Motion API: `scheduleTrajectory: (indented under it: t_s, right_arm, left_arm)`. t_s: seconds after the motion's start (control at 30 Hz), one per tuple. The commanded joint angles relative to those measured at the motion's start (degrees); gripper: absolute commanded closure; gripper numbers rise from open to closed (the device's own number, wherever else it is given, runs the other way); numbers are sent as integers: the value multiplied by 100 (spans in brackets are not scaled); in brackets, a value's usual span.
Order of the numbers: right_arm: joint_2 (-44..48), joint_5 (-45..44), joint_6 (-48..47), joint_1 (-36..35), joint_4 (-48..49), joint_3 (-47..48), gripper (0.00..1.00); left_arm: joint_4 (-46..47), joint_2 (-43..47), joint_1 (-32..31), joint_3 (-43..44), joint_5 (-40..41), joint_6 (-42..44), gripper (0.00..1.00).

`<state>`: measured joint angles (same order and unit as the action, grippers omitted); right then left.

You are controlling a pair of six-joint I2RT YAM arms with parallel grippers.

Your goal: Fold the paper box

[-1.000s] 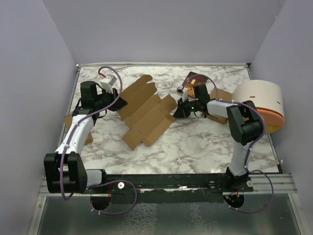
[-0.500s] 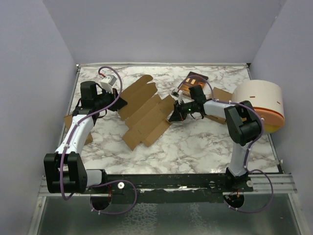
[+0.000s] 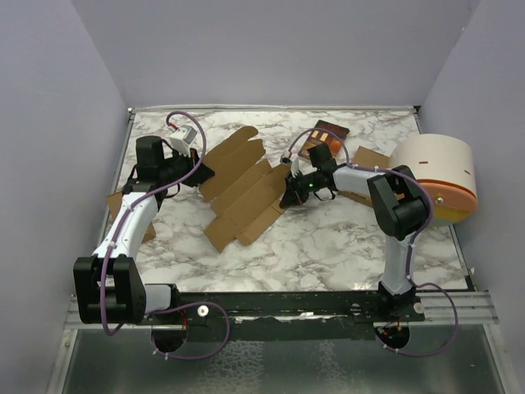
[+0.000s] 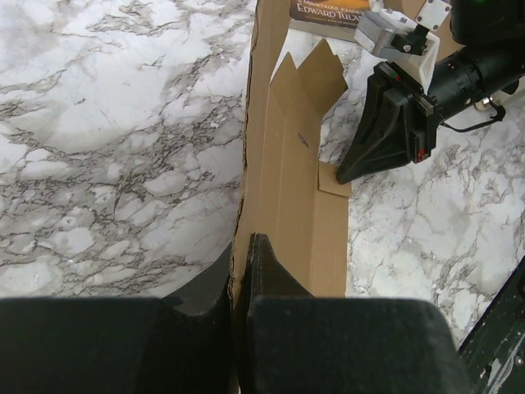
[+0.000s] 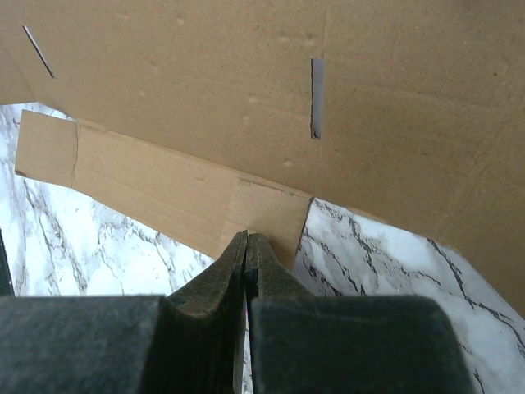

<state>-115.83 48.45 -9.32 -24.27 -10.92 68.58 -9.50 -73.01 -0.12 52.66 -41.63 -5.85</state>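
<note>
While the paper box (image 3: 246, 193) lies unfolded at a slant across the middle of the marble table (image 3: 328, 238) with its left side held up, the 2 arms reach in to it from opposite sides. The left gripper (image 3: 199, 173) sits at the box's left edge. Its wrist view shows the 2 fingers drawn in tight, with the cardboard edge running between them, so this claw is clamped on the box. The right gripper (image 3: 287, 199) is at the box's right edge. Its fingers are pressed together with no gap, and the tips touch the edge of a small tab that juts from the box's side. The pictures do not settle whether any cardboard is caught between them. In the right wrist view, a broad panel with 2 narrow slits fills the frame above that tab, and bare marble shows on either side of the fingertips. A dark reddish-brown printed booklet (image 3: 322, 138) lies on the far part of the table, just behind the right gripper and apart from the box. A round white drum (image 3: 435, 176) with an orange band stands at the table's right edge, close to the right arm's elbow.
</note>
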Motion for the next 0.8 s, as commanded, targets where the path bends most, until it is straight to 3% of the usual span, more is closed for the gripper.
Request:
scheduleTrajectory:
  t_s: [0.0, 0.17, 0.43, 0.6, 0.77]
  right_arm:
    - [-269, -525, -114, -146, -296, 165, 99]
    - [-217, -276, -298, -142, -523, 326, 98]
    - [554, 1201, -1087, 175, -1093, 588, 93]
    - [1024, 2111, -1346, 727, -1185, 509, 70]
    - [1456, 2351, -911, 1251, -697, 271, 62]
  left_arm:
    - [131, 103, -21, -36, -129, -28, 100]
    - [125, 110, -27, -34, -135, -4, 100]
    - [284, 159, -57, -78, -462, -1, 100]
    - [530, 182, -108, -148, -904, -90, 100]
    - [803, 224, -242, -257, -1303, -165, 100]
